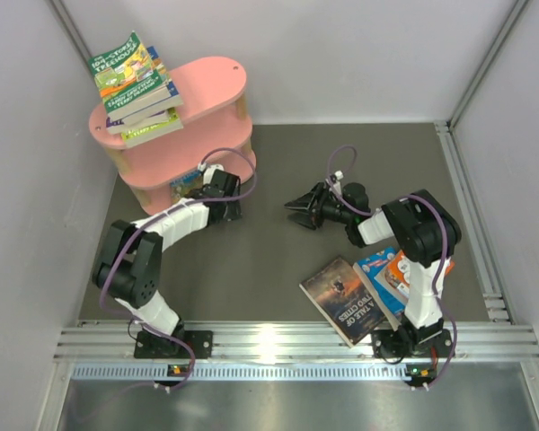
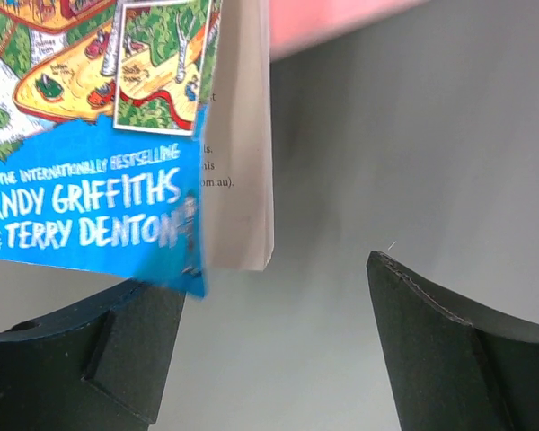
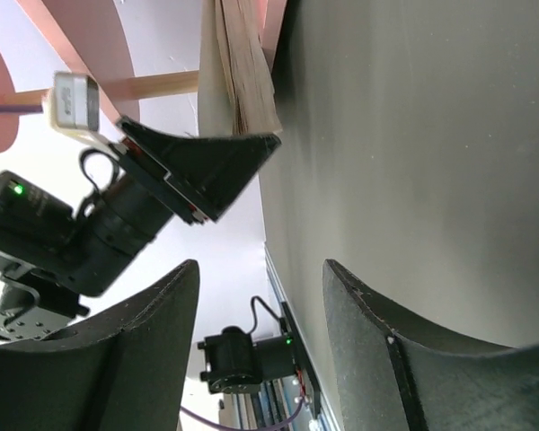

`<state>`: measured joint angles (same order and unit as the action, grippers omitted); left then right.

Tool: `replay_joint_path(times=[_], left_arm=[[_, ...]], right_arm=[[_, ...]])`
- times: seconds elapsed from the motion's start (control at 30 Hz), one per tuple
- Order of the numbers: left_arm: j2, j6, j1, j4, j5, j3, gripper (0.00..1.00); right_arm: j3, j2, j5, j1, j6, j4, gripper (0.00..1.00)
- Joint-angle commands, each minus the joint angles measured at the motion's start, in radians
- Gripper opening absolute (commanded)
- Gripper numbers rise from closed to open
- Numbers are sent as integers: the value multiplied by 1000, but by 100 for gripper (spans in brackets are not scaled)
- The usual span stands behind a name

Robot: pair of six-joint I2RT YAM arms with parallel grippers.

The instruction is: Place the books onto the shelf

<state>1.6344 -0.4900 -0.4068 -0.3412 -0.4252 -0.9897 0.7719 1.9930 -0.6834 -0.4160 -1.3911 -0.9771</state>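
Pincer L [image 2: 274, 292] wide open by book [image 2: 90, 197], pincer R [image 3: 260, 269] half-open.

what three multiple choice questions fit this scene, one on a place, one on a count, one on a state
1. Where is the stack of books? A on the top board of the pink shelf B on its lowest board C on the metal rail
2. How many books lie on the table by the right arm's base? A none B three C five
3. How is the right gripper? A shut on a book B open and empty C shut on a cable

Answers: 1 A, the stack rests on the highest pink board. 2 B, a dark book, a blue book and an orange book lie there. 3 B, its jaws stand apart with nothing between them.
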Motion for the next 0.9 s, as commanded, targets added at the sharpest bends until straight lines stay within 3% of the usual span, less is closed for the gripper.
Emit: replay_joint_path(times=[0.0,0.43,0.6,0.87], left_arm=[[33,-15,13,57,-9,-90,86],[136,-38,34,106,-40,-194,84],[147,-68,34,151,12,-201,83],[165,-62,23,179,83,-204,77]], right_arm=[[-20,7,-19,23,20,-78,56],[-65,15,-33,42,33,-100,55],[-71,15,-33,42,33,-109,53],[-98,18,-41,43,32,-144,34]])
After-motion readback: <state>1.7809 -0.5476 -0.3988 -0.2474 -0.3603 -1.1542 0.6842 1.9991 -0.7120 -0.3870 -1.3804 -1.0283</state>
